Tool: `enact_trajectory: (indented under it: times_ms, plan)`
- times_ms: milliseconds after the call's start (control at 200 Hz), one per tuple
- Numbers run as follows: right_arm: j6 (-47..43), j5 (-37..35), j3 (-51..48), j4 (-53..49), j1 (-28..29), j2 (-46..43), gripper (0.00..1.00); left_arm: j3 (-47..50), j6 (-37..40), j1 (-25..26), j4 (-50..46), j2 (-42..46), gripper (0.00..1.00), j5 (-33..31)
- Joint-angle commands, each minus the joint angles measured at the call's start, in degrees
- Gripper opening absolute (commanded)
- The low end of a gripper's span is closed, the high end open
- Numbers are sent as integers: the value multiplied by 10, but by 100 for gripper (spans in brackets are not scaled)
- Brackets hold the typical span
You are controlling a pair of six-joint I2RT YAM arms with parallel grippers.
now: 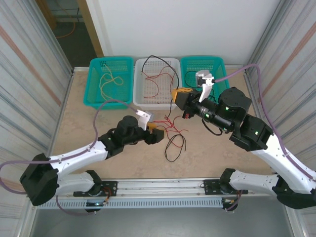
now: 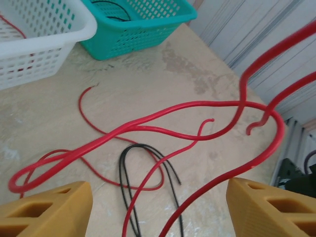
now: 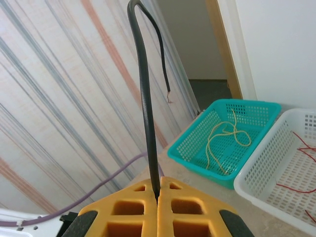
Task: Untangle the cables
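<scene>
While scanning overhead and wrist views: noted left gripper (image 2: 158, 207) low over red cables (image 2: 217, 102) on table (image 2: 59, 108), jaws wide apart astride strands, nothing clamped. Noted right gripper (image 3: 158, 190) pinched fully closed on black cable (image 3: 144, 98), raised near white basket (image 1: 157, 59). Logged yellow cable (image 1: 109, 81) lying in left teal basket (image 1: 111, 59).

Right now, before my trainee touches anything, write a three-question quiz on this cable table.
1. True or false: the right gripper is shut on a black cable.
2. The yellow cables lie in a basket coloured: A white; B teal; C red.
3. Fill in: on the table, below the open left gripper, a loop coloured ____ lies among the red cables.

Key: 1 true; 2 B; 3 black.
</scene>
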State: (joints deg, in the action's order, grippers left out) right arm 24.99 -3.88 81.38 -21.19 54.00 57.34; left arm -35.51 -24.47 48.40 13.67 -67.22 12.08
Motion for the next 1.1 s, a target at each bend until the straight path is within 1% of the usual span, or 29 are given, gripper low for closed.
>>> enact_trajectory:
  times_ms: [0, 155, 230, 326, 351, 371, 396, 441, 481, 531, 576, 626, 762, 832, 892, 957, 1022, 1092]
  plan:
    - [7, -5, 24, 26, 0, -4, 0, 7, -21, 3, 57, -29, 66, 45]
    - [11, -8, 33, 22, -2, -1, 0, -25, -23, 6, 68, -76, 65, 85]
    - [13, -9, 36, 21, -3, -1, 0, -33, -19, 9, 71, -87, 65, 86]
    - [15, -12, 36, 22, -4, -4, 0, -37, -19, 11, 79, -92, 60, 88]
    - [15, -13, 36, 22, -5, -4, 0, -38, -18, 11, 82, -94, 56, 91]
    - [15, -15, 36, 22, -5, -4, 0, -40, -18, 11, 84, -96, 50, 94]
    - [16, -17, 36, 21, -5, -4, 0, -42, -16, 11, 82, -98, 39, 95]
    - [16, -24, 36, 21, -6, -4, 0, -51, -14, 11, 67, -102, 14, 89]
    - [16, -31, 37, 19, -9, -4, 0, -59, -15, 11, 46, -105, 0, 76]
    - [16, -36, 36, 17, -14, -4, 0, -66, -15, 11, 25, -109, 0, 72]
    - [15, -40, 36, 17, -22, -21, 0, -69, -12, 12, 12, -109, 0, 72]
    - [15, -40, 44, 10, -39, -20, 0, -67, -10, 15, 1, -105, 0, 69]
    - [16, -31, 76, -16, -113, -18, 0, -60, -2, 25, -55, -81, 0, 28]
    - [23, -14, 82, -17, -165, -18, 0, -43, -6, 25, -60, -64, 0, 24]
    - [31, 9, 96, -28, -223, -10, 0, -28, -13, 25, -61, -47, 0, 22]
    - [47, 33, 121, -52, -286, 33, 0, -14, -20, 25, -67, -26, 0, 18]
    - [77, 80, 138, -67, -359, 73, 0, -4, -21, 25, -81, -4, 0, 10]
    - [104, 122, 139, -70, -418, 107, 0, 3, -21, 25, -98, 23, 0, -2]
